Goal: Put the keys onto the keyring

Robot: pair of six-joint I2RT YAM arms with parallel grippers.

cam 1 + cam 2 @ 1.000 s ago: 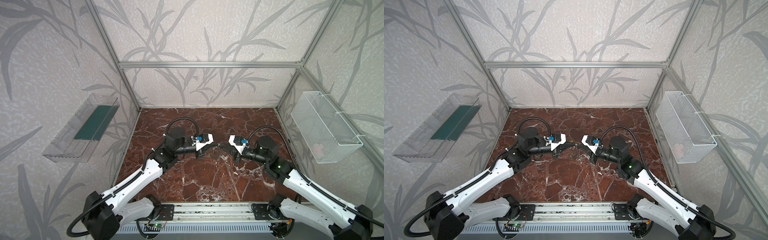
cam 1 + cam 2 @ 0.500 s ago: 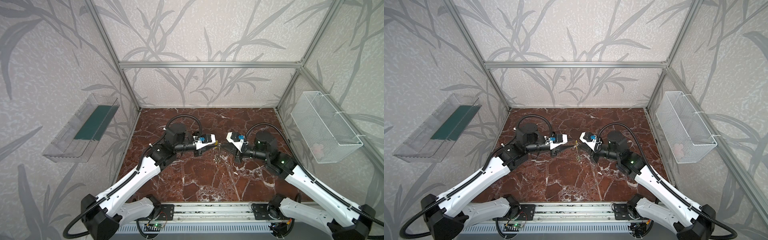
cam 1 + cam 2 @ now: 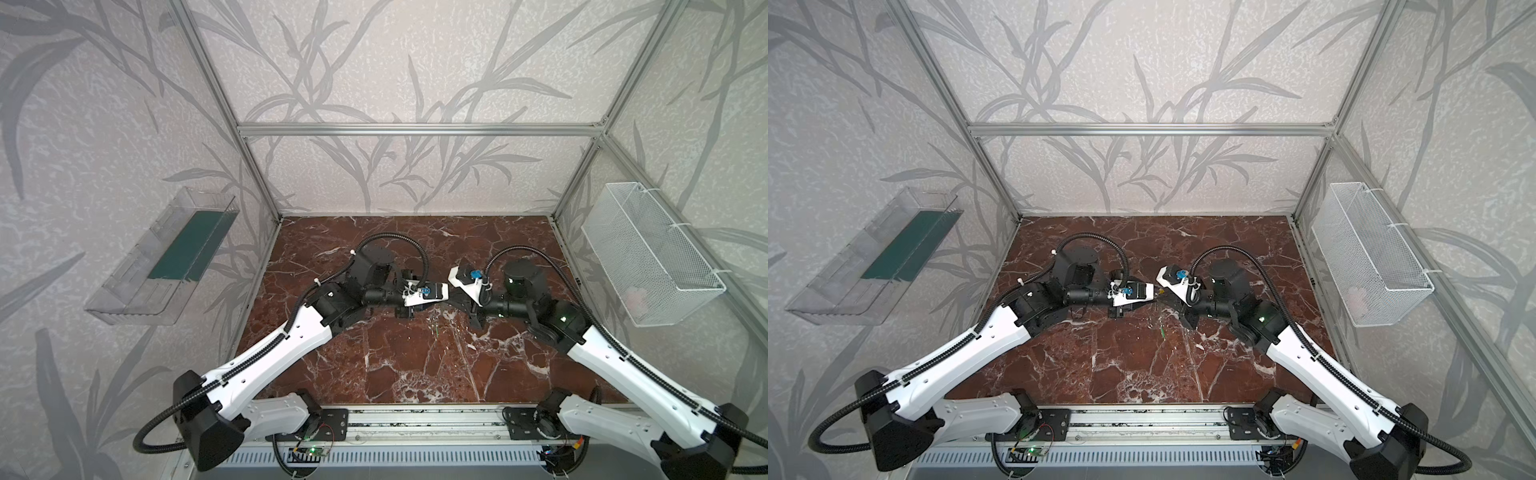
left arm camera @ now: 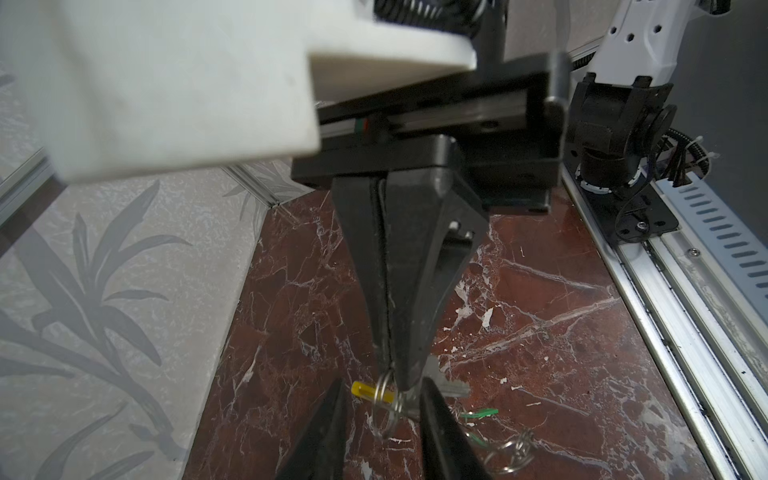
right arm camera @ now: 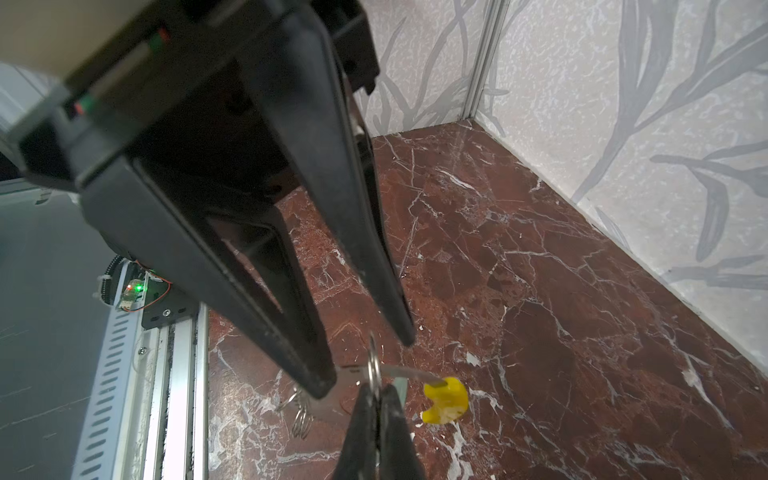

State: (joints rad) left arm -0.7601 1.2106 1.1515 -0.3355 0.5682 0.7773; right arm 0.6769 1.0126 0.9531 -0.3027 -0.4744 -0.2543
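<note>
1. The right hand point(image 4: 400, 374) is closed tight on the keyring point(image 5: 373, 353). The ring is held clear of the surface point(image 3: 415, 374), near its middle in both top views.
2. The blade of the yellow-headed key point(image 5: 415, 374) is seen passing through the keyring, with the yellow head on one side and the blade tip on the other. Whether the key is fully wound onto the ring's coil cannot be told.
3. The left hand point(image 5: 365, 362) is partly open, with its jaws either side of the key. One fingertip sits just beside the blade tip and the other is apart from the key, so nothing is judged to be gripped by it.
4. In a top view, a small green piece point(image 3: 1160, 331) is seen on the surface at about 6 o'clock from the meeting hands. It may be the second key, but it is too small to tell. A loose cluster of wire rings point(image 4: 513, 451) lies near it.
5. One key is judged threaded, or nearly so. A second key is left to be picked up and threaded.
</note>
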